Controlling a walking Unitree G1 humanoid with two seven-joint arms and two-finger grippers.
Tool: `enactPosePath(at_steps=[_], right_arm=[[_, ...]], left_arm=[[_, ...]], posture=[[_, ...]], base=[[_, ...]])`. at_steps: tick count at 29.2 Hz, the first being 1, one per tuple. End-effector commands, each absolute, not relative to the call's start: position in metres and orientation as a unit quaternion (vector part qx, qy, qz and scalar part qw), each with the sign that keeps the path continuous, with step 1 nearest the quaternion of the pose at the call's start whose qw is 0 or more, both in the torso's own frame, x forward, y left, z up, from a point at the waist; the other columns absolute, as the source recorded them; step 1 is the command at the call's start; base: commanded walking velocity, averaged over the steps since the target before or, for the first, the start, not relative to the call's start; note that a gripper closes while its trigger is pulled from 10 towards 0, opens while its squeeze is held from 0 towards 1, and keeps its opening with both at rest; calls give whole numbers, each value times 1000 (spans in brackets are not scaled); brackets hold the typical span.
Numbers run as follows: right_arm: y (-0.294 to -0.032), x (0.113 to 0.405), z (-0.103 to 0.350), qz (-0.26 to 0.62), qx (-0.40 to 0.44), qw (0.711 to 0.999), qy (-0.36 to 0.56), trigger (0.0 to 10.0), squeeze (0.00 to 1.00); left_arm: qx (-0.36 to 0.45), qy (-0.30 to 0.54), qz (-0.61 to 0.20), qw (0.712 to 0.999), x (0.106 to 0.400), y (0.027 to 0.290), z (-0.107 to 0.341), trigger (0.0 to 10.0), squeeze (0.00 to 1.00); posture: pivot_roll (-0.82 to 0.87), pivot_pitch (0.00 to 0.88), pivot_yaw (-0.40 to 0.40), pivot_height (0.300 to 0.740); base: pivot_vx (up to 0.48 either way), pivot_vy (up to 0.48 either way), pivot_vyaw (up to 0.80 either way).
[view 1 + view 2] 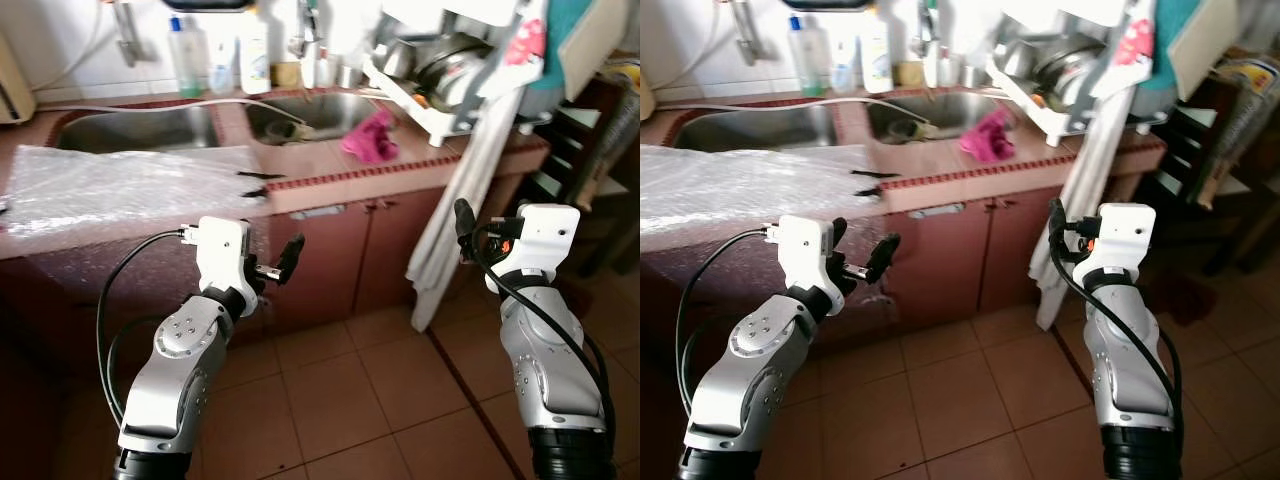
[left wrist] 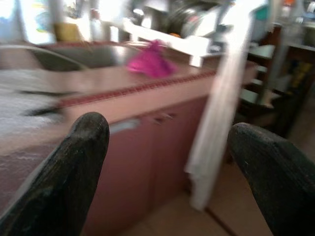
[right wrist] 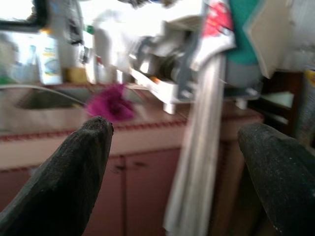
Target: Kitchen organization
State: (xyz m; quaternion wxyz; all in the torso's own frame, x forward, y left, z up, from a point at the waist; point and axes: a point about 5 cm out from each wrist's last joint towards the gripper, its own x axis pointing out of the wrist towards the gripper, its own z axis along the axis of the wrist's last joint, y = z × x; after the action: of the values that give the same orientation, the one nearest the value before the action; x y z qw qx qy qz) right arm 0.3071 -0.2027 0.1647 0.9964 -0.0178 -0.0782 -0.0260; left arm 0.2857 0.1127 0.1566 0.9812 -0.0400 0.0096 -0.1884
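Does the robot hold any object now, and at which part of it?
Nothing is held. The left pincer and the right pincer are both open with nothing between their fingers, raised in front of the counter, short of the pink cloth.

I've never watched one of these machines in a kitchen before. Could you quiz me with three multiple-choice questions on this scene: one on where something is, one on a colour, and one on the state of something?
1. Where does the cloth lie?
A. On the floor tiles
B. On the counter beside the sink
C. Inside the cabinet

2. What colour is that cloth?
A. Bright pink
B. Yellow
C. Black

3. How are the fingers of the left tool?
A. Closed on a bottle
B. Closed on the cloth
C. Spread apart, holding nothing

Answers:
1. B, since the cloth sits on the reddish counter at the sink's near rim, left of the dish rack.
2. A, since it stands out magenta-pink in the head and wrist views.
3. C, since the left wrist view shows a wide gap between the two black fingers with the cabinet and the hanging white cloth behind. The right tool is spread likewise.
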Motion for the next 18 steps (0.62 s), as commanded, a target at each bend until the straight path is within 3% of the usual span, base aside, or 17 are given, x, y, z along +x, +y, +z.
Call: enactPosePath(at_steps=[1,11,18], right_arm=[[-204,308,172,-26,-19,995,-92,10000,0],[-203,306,167,-25,-20,996,-85,10000,0],[-201,307,166,-23,-18,996,-84,10000,0]], left_arm=[[-36,10,-188,982,286,112,158,10000,0],[-38,-11,-170,985,292,116,170,10000,0],[-48,13,-159,986,290,121,155,10000,0]], posture=[[10,0,10,740],[20,0,2,740],[18,0,2,740]], base=[[0,0,0],[0,0,0],[0,0,0]])
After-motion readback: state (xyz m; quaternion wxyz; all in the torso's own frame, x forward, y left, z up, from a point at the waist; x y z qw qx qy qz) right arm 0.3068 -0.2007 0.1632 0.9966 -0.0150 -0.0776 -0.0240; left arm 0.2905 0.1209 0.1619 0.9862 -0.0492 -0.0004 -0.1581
